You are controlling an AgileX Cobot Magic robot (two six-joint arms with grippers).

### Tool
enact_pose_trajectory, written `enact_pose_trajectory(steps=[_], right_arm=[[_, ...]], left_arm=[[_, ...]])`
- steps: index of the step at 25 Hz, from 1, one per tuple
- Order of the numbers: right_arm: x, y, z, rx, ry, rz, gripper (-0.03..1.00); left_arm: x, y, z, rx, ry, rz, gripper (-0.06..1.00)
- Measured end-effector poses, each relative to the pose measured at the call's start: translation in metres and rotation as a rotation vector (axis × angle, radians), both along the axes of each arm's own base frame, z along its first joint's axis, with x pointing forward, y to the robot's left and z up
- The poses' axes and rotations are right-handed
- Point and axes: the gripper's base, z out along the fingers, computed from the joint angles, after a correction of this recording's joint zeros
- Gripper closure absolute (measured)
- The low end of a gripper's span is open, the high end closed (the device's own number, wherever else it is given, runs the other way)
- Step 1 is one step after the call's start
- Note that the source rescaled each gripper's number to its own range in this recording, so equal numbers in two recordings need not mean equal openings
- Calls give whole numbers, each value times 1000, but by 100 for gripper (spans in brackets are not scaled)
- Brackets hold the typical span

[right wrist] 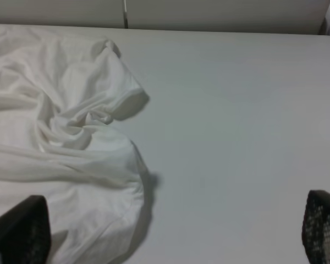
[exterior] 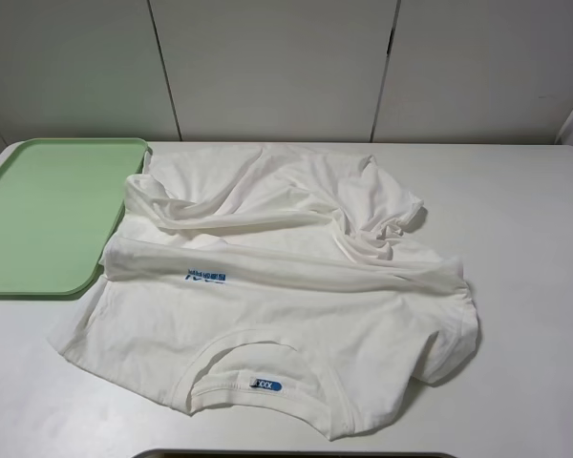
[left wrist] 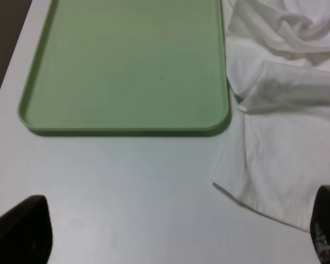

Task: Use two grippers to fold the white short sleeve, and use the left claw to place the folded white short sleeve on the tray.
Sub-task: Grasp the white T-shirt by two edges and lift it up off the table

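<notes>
The white short sleeve (exterior: 267, 286) lies crumpled across the middle of the table, its collar with the blue label (exterior: 265, 385) toward the front edge and its left edge lapping the tray's corner. The pale green tray (exterior: 38, 215) sits empty at the left. In the high view no gripper shows. In the left wrist view my left gripper (left wrist: 176, 234) stands open above bare table, in front of the tray (left wrist: 126, 66) and beside the shirt's edge (left wrist: 275, 159). My right gripper (right wrist: 170, 234) is open too, one finger over the shirt (right wrist: 66, 137), the other over bare table.
The white table (exterior: 525, 248) runs bare to the right of the shirt. Pale wall panels (exterior: 277, 67) stand behind the table's far edge. A dark strip (exterior: 296, 454) shows at the very front edge of the high view.
</notes>
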Motion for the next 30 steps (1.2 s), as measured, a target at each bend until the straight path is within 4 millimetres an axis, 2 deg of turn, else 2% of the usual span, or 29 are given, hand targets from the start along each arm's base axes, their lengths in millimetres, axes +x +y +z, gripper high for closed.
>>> enact_pose_trajectory(steps=[8,10,13,14,18,22,23,25,28,30], right_arm=[[1,0,0,0,11,0,-3],[4,0,6,1,43,1,-3],[12,0,16,2,81,2,-3],[25,-1,25,3,135,3,-3],[56,-2,46,-14,197,15,-3],[90,-3,59,-51,246,48,-3],[99,-4,61,-73,260,62,-3],[125,-5,64,-141,321,114,-3],[153,-2,65,-194,374,185,-3],[171,7,62,-227,400,262,-3]], left_arm=[[-1,0,2,-3,-11,-2,3],[-2,0,15,-5,-31,-4,3],[9,-1,34,18,14,-20,4],[9,-1,34,18,14,-20,4],[38,-2,58,73,122,-64,5],[86,-3,81,120,276,-115,6],[108,-5,88,146,354,-155,6],[127,-14,93,194,385,-255,6],[143,-31,95,293,399,-419,7],[152,-44,92,355,419,-521,7]])
